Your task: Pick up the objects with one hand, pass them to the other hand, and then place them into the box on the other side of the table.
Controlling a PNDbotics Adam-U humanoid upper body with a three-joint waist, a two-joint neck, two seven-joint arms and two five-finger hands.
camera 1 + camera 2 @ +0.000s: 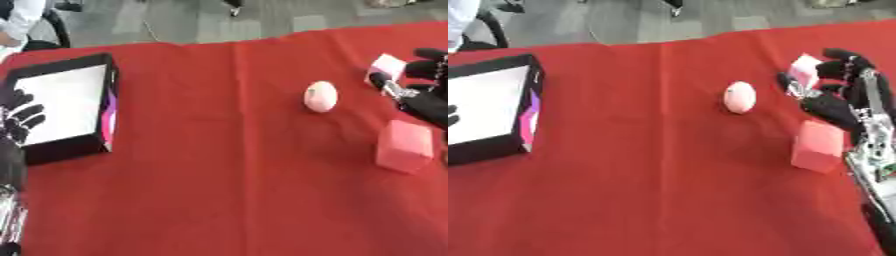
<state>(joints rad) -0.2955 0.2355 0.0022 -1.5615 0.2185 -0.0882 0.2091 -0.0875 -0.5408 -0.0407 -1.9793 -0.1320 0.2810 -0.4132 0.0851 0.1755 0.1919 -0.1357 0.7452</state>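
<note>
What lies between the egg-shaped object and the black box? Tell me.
Only bare red tablecloth. The pale egg-shaped object and the black box have nothing between them; the left eye view shows the whole stretch.

One box (61,107), one pale egg-shaped thing (320,96), two pink blocks (817,146) (804,70).

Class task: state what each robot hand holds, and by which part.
Right hand is open beside the small pale pink block, holding nothing. Left hand holds nothing.
</note>
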